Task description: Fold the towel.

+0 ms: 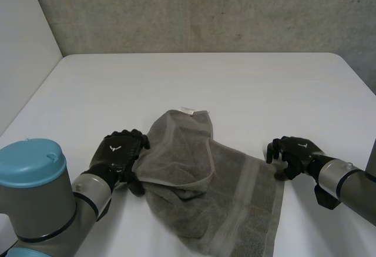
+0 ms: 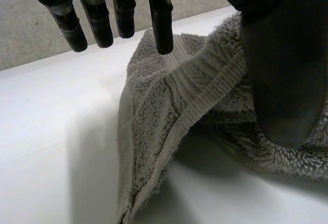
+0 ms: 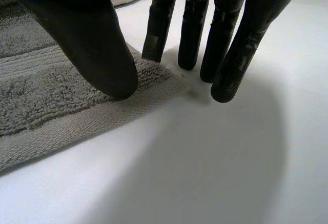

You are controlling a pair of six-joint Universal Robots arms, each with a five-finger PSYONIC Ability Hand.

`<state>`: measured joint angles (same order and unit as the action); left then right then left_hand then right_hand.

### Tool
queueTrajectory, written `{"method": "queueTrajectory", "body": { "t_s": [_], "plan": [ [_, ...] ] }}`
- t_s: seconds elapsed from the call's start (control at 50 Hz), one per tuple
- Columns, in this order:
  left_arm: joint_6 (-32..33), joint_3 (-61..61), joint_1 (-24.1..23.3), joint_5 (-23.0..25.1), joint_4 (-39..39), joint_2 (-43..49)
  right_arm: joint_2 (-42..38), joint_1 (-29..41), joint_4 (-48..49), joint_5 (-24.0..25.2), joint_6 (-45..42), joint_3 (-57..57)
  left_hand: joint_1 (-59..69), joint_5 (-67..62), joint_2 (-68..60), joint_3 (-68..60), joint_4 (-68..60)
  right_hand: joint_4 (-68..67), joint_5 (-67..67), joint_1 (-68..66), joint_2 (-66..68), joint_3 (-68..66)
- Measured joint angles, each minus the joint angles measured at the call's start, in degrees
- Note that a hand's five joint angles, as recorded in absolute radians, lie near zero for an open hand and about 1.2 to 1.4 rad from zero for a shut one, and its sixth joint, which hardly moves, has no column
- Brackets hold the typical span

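Observation:
A grey towel (image 1: 205, 192) lies crumpled near the table's front, its far part folded over itself, with a white tag (image 1: 187, 110) at the far edge. My left hand (image 1: 117, 154) is at the towel's left edge. In the left wrist view its fingers (image 2: 161, 19) are straight above the towel's (image 2: 164, 106) raised edge, and the thumb (image 2: 282, 55) rests on the pile. My right hand (image 1: 296, 151) is at the towel's far right corner. There the thumb (image 3: 92, 34) presses on the flat corner (image 3: 51, 101), while the fingers (image 3: 192, 29) touch the table just past its edge.
The white table (image 1: 205, 86) stretches bare beyond the towel to a grey concrete wall (image 1: 205, 10). A pale wall (image 1: 23, 39) runs along the left side. My left arm's blue-capped joint (image 1: 29, 163) stands at the front left.

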<state>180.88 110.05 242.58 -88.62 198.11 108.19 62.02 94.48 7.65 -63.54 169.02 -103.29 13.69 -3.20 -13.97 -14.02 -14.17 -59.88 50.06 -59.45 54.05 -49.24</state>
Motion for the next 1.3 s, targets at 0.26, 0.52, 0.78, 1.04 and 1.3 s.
{"method": "queueTrajectory", "body": {
  "t_s": [0.26, 0.52, 0.78, 1.04, 1.3],
  "plan": [
    [0.0, 0.0, 0.1, 0.0, 0.0, 0.0, 0.2, 0.0, 0.0, 0.0, 0.0, -0.5, 0.0, 0.0, 0.0, 0.0, 0.0, -0.5, 0.3, -0.7, 0.0, -0.4],
    [0.0, 0.0, 0.1, 0.0, 0.0, 0.0, 1.5, -0.1, -0.1, 0.1, 0.0, -2.5, 0.0, 0.0, 0.0, 0.0, 0.0, 0.4, -0.6, -0.6, 0.0, -0.4],
    [0.0, 0.0, 0.1, 0.0, 0.0, 0.0, 3.4, 0.4, 0.0, 0.7, 0.1, -4.7, 0.0, 0.0, 0.0, 0.0, 0.0, 0.4, -0.6, -0.5, 0.1, -0.4],
    [0.0, 0.0, 0.1, 0.0, 0.1, 0.0, 3.7, 1.5, 0.0, 0.9, 0.1, -5.3, 0.0, 0.0, 0.0, 0.0, 0.0, 0.0, -0.3, -0.6, 0.3, -0.4],
    [0.1, -0.2, 0.1, -0.1, 0.1, 0.0, 3.8, 1.9, 0.0, 2.2, 0.2, -5.6, 1.1, -2.3, -0.9, -0.7, -0.5, -16.8, 17.4, -16.0, 6.0, -0.3]
  ]
}}
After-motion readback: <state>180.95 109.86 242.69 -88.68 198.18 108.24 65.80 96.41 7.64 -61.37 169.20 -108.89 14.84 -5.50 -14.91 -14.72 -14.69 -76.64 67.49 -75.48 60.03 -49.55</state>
